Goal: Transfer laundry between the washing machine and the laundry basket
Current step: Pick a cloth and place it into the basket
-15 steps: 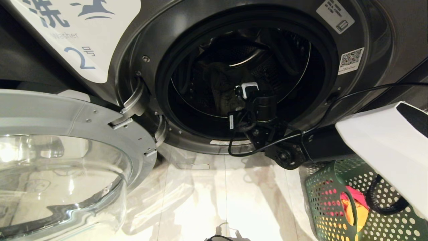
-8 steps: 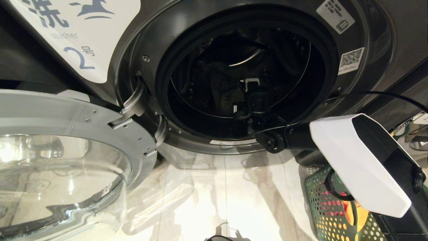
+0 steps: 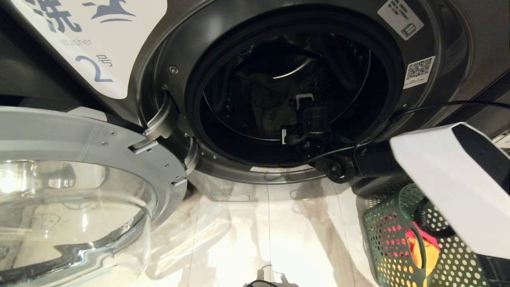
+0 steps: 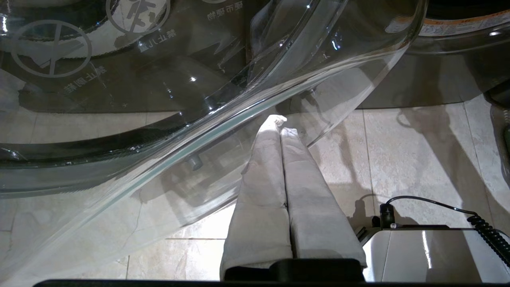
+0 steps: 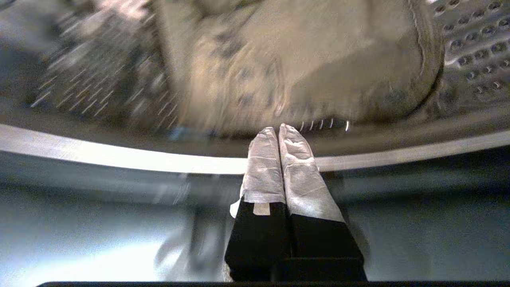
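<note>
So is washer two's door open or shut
Open. The washing machine's glass door is swung aside on its hinge, leaving the drum exposed.

- washing machine [image 3: 450,44]: dark grey metal front, satin sheen; drum [image 5: 470,48] perforated shiny steel
- door [image 3: 75,191]: clear glossy glass, brushed chrome rim
- laundry basket [image 3: 394,243]: matt green plastic w/ holes
- garment in drum [image 5: 303,67]: faded, rough denim-like cloth
- floor [image 3: 255,235]: glossy pale tile
- right hand [image 5: 279,131] fingers: wrapped in white fabric-like tape

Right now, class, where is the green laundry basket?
In the head view the green laundry basket stands on the floor at lower right, below the open washing machine, partly hidden by the robot's right arm.
</note>
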### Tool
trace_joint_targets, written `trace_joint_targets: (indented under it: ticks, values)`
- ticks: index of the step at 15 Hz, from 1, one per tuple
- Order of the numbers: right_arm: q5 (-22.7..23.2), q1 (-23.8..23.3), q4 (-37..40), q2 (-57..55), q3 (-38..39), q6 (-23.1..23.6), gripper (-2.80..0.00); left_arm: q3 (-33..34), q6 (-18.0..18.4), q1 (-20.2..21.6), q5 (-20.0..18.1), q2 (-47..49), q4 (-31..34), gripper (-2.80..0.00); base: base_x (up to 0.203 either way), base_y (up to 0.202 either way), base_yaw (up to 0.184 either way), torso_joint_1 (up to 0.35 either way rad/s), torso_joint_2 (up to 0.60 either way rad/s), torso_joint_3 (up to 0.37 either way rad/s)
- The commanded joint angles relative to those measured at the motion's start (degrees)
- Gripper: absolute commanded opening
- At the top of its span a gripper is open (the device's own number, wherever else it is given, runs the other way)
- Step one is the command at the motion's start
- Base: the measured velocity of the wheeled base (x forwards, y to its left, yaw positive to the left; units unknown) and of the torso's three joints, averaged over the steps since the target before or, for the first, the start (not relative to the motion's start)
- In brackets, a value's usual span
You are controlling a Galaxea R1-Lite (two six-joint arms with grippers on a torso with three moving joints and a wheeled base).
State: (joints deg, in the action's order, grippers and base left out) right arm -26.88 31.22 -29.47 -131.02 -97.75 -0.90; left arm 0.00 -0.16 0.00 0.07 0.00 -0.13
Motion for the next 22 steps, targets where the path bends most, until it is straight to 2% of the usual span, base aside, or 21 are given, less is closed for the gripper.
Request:
trace_joint_targets:
  ticks: [1, 4, 8, 10, 13, 18, 20, 22]
  values:
    - [1.8, 1.8, 0.4, 15.5, 14.4, -0.6, -2.80, 0.0, 0.0, 0.0, 0.0, 0.1, 0.0, -2.80, 0.000, 0.000, 0.000, 0.000, 0.00, 0.000]
    - [3.2, 5.3, 0.9, 30.0, 32.6, -0.9, -2.80, 0.0, 0.0, 0.0, 0.0, 0.1, 0.0, -2.80, 0.000, 0.000, 0.000, 0.000, 0.00, 0.000]
    - [2.7, 10.2, 1.1, 45.2, 49.4, -0.9, -2.80, 0.0, 0.0, 0.0, 0.0, 0.1, 0.0, -2.80, 0.000, 0.000, 0.000, 0.000, 0.00, 0.000]
    - [2.1, 11.4, 1.2, 51.0, 55.0, -0.9, -2.80, 0.0, 0.0, 0.0, 0.0, 0.1, 0.0, -2.80, 0.000, 0.000, 0.000, 0.000, 0.00, 0.000]
    - [1.8, 11.8, 3.8, 57.0, 58.6, -0.8, -2.80, 0.0, 0.0, 0.0, 0.0, 0.1, 0.0, -2.80, 0.000, 0.000, 0.000, 0.000, 0.00, 0.000]
    - [1.5, 11.6, 9.2, 63.1, 60.1, -0.8, -2.80, 0.0, 0.0, 0.0, 0.0, 0.1, 0.0, -2.80, 0.000, 0.000, 0.000, 0.000, 0.00, 0.000]
    - [-1.1, 11.3, 12.7, 65.4, 60.1, -0.6, -2.80, 0.0, 0.0, 0.0, 0.0, 0.1, 0.0, -2.80, 0.000, 0.000, 0.000, 0.000, 0.00, 0.000]
    - [-1.9, 11.4, 15.5, 66.6, 60.4, -0.5, -2.80, 0.0, 0.0, 0.0, 0.0, 0.1, 0.0, -2.80, 0.000, 0.000, 0.000, 0.000, 0.00, 0.000]
